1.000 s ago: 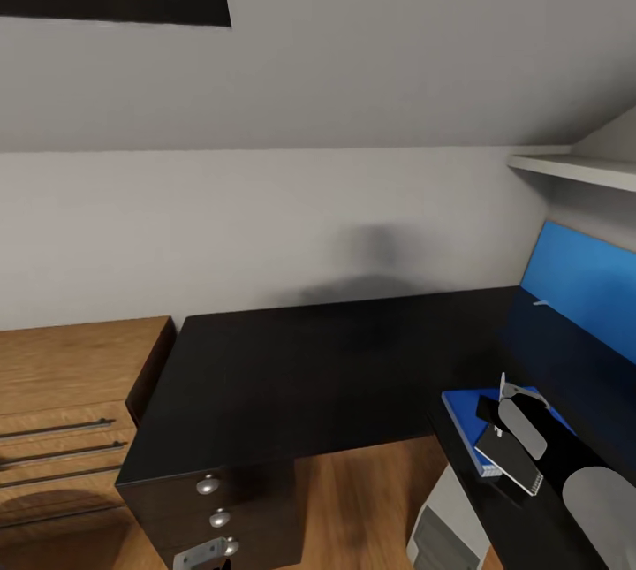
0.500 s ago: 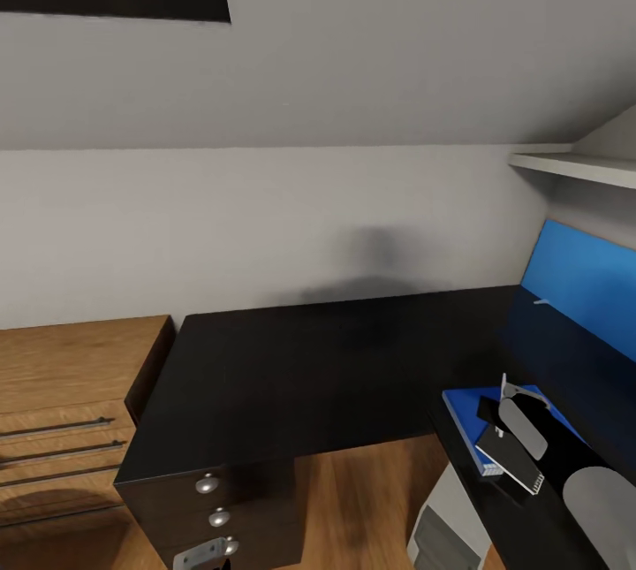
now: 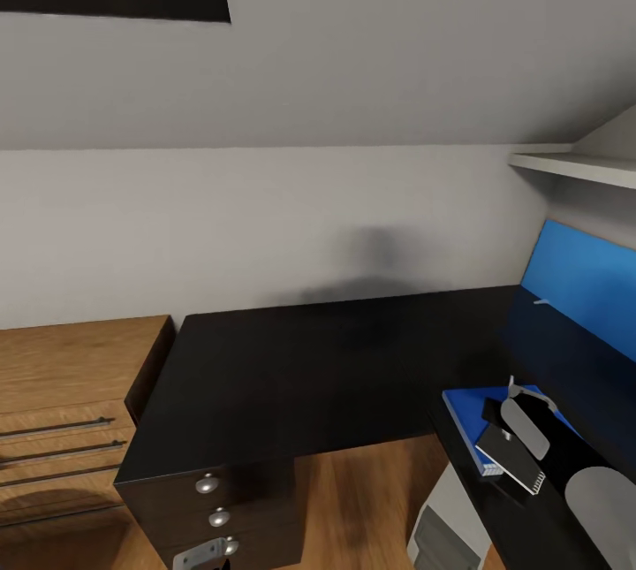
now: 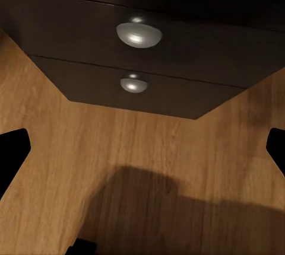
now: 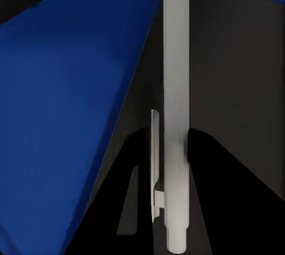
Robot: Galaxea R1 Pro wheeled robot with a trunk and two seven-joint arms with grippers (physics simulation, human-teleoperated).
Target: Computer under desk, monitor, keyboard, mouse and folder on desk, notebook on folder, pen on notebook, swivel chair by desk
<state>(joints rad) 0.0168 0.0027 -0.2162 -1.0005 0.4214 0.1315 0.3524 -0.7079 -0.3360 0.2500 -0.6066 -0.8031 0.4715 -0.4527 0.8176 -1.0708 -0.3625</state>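
Right wrist view: right hand pinching the pen, slim, light, stiff, probably slippery, gripping mid-shaft, hovering over the folder lying on the counter.

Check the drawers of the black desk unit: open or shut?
Shut. In the left wrist view the drawer fronts sit flush, knobs in line; the head view shows the drawer unit flush too.

The right gripper and its arm cover part of the folder. The computer is cut by the frame's lower edge. The pen runs past the right wrist frame's edge.
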